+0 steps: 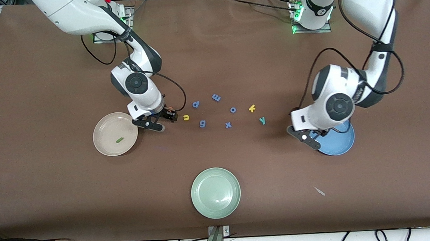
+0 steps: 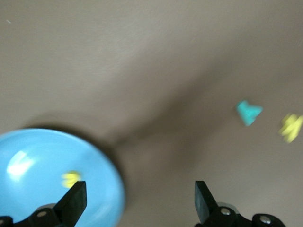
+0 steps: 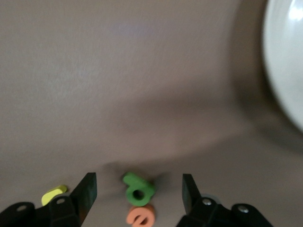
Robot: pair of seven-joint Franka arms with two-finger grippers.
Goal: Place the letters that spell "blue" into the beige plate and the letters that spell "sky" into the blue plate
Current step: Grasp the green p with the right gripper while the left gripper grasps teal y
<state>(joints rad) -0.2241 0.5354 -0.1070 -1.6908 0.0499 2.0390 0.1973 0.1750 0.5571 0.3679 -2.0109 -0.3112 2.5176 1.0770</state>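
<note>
The left gripper (image 2: 137, 198) hangs with fingers apart over the smooth round blue plate (image 1: 337, 142), which holds the yellow s (image 2: 71, 178). The right gripper (image 3: 137, 189), fingers apart, straddles the foam green b (image 3: 138, 188) and orange e (image 3: 141, 216) beside the matte beige plate (image 1: 104, 137), where the thin green l bar (image 1: 119, 140) lies.

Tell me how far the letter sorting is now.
Done: green l bar in the beige plate; yellow s in the blue plate. In hand: nothing; right hand open around green b, e. Left: u, k, y.
</note>
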